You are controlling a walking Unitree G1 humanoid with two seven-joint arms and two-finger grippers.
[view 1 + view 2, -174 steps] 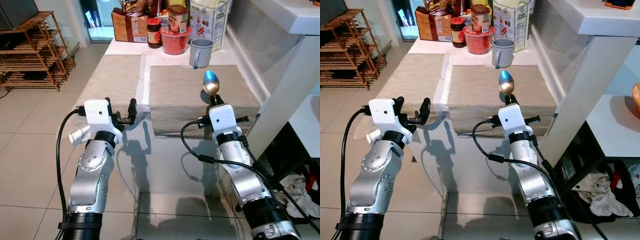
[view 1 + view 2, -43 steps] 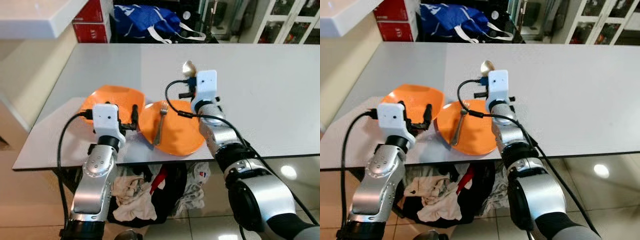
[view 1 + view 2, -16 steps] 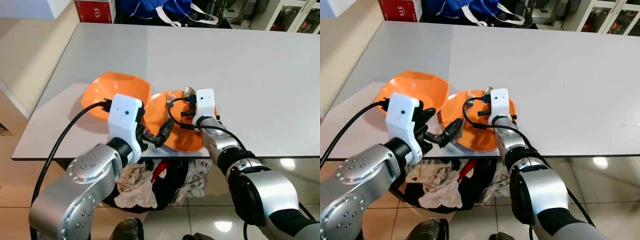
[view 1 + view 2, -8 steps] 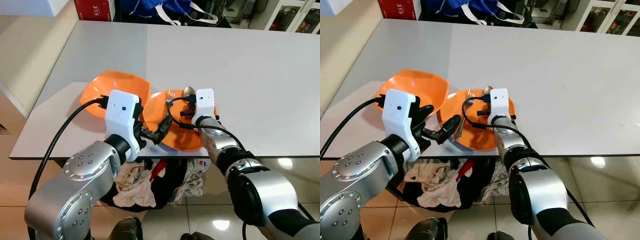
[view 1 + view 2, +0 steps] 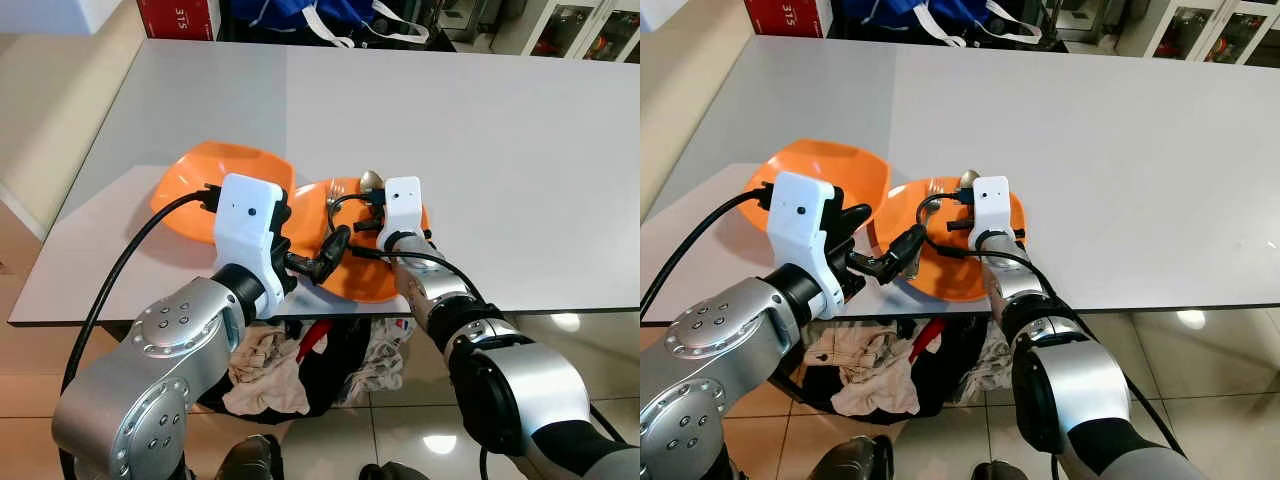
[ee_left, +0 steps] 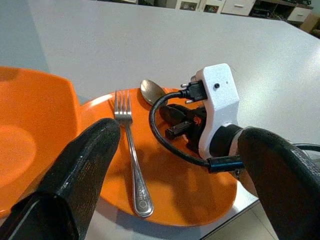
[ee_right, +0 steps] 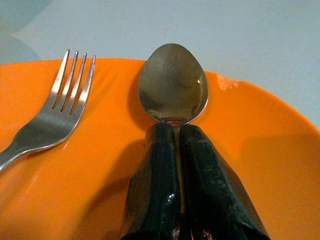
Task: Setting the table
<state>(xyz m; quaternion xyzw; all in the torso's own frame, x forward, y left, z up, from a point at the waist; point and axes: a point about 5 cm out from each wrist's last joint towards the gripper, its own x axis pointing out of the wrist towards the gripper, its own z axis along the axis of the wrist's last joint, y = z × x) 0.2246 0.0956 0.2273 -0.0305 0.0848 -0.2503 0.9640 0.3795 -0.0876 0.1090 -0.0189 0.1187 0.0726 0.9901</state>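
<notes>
spoon (image 7: 173,85) — now low over the orange plate (image 6: 190,185), beside the fork (image 6: 129,150)

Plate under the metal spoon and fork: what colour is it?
Orange plate, plain with no pattern; clearest in the right wrist view.

Grey table (image 5: 500,130); glossy tiled floor (image 5: 590,370).

No legible text beyond partial digits on red box (image 5: 182,17).
</notes>
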